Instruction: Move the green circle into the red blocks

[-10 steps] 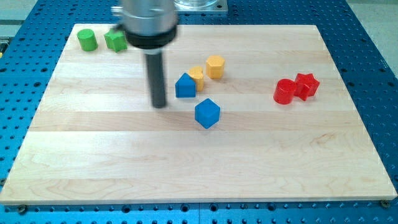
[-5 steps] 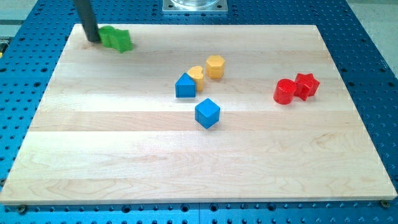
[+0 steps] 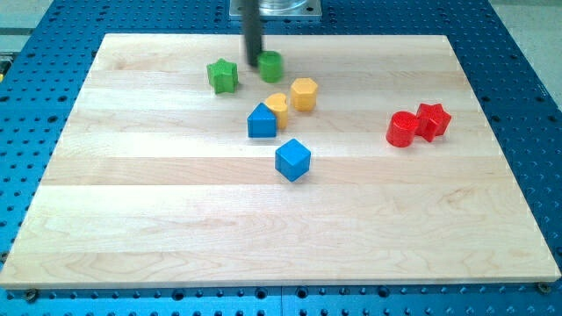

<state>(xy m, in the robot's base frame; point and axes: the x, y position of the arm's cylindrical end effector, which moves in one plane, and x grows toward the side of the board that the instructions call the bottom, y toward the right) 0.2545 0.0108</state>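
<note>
The green circle (image 3: 270, 65) is a short green cylinder near the view's top centre. My tip (image 3: 254, 63) touches its left side; the dark rod rises straight up from there. A green star block (image 3: 223, 76) lies just left of the tip. The red blocks sit together at the view's right: a red cylinder (image 3: 401, 129) and a red star (image 3: 433, 120) touching it. The green circle is far to the left of them.
Below the green circle are a yellow hexagon block (image 3: 304, 93), a smaller yellow block (image 3: 278, 108), a blue house-shaped block (image 3: 262, 121) and a blue cube (image 3: 292, 160). The wooden board (image 3: 176, 219) lies on a blue perforated table.
The tip swept from the board's top left corner to the top centre. Both green blocks moved right with it; the star now trails left of the circle.
</note>
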